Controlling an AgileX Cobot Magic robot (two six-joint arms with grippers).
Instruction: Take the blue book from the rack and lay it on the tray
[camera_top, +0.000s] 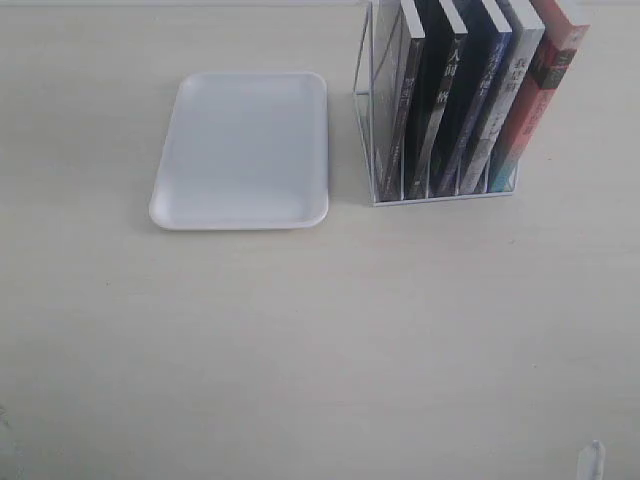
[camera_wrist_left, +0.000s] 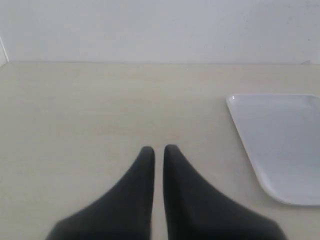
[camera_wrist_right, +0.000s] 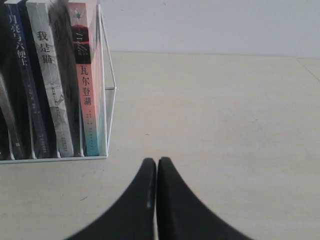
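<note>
Table (camera_top: 320, 340): is carrying everything, its pale top lying bare across the lower half of the exterior view.

Tray (camera_top: 240, 150): is lying flat at upper left of centre with nothing on it. It is sitting just beside the rack, probably so the carry stays short.

Rack (camera_top: 378, 110): is standing at upper right, its wire dividers keeping the books upright with spines facing out. That likely leaves each spine free to be pinched.

Blue book (camera_top: 473, 105): is standing in the rack, leaning slightly right, its navy spine between a black spine (camera_top: 440, 90) and a grey spine (camera_top: 500, 100). A red-orange spine (camera_top: 535, 95) is standing in the outermost slot.

Right end effector (camera_wrist_right: 156, 161): is hovering over bare table with its fingers clenched together, grasping nothing. The blue book (camera_wrist_right: 22, 75) is standing ahead and off to one side, well apart, with the grey and red-orange spines nearer.

Left end effector (camera_wrist_left: 159, 150): is clenched to a thin slit and holding nothing. The tray's corner (camera_wrist_left: 235, 100) is lying near it, and the blue book is not showing in its view.
</note>
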